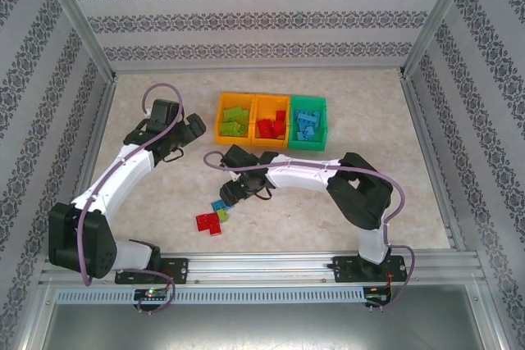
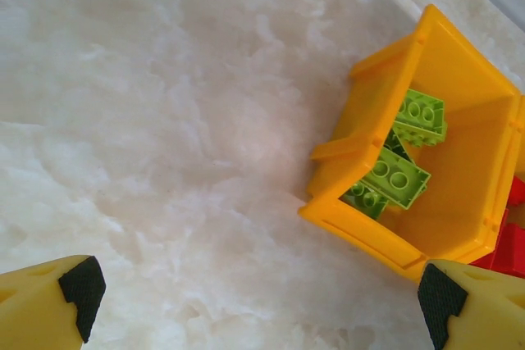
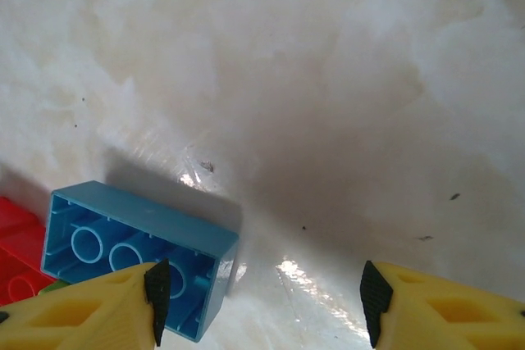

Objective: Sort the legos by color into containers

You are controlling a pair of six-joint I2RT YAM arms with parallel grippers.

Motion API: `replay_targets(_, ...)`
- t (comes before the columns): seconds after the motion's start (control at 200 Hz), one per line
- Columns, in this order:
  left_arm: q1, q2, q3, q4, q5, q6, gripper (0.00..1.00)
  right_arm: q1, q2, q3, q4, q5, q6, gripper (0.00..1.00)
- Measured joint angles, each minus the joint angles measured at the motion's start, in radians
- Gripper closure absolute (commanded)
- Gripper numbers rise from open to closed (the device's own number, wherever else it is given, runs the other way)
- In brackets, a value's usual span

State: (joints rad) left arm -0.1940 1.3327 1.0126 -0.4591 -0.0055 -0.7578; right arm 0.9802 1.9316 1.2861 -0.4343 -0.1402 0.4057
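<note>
Table (image 1: 377,170) carries the bins (image 1: 271,143) in a row at its far side, with sorted legos (image 1: 271,127) inside. My left gripper (image 2: 258,293) hangs wide open beside the end bin, well apart from the loose pieces. My right gripper (image 3: 261,293) is nearer, low over them, jaws apart and empty. The blue brick (image 3: 131,235) lies upside down, partly under one finger (image 3: 82,313), off-centre, long axis nearly along my closing line; I judge a shift toward it is needed.

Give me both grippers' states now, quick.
Left gripper: open, holding nothing.
Right gripper: open, nothing gripped; one finger beside the small blue plastic brick lying underside-up.
</note>
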Motion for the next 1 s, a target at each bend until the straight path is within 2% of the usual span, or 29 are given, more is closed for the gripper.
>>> replay_targets(0.46, 0.013, -0.009, -0.025, -0.007, 0.001, -0.007, 0.0, -0.002, 0.011, -0.004, -0.001, 0.006, 0.011, 0.47)
replay_targets(0.834, 0.013, -0.005, -0.025, -0.007, 0.005, -0.007, 0.0, -0.124, -0.106, -0.136, -0.018, 0.073, 0.01, 0.45)
replay_targets(0.999, 0.013, -0.005, -0.025, -0.007, 0.004, -0.007, 0.0, -0.133, -0.157, -0.148, -0.04, 0.096, 0.017, 0.38)
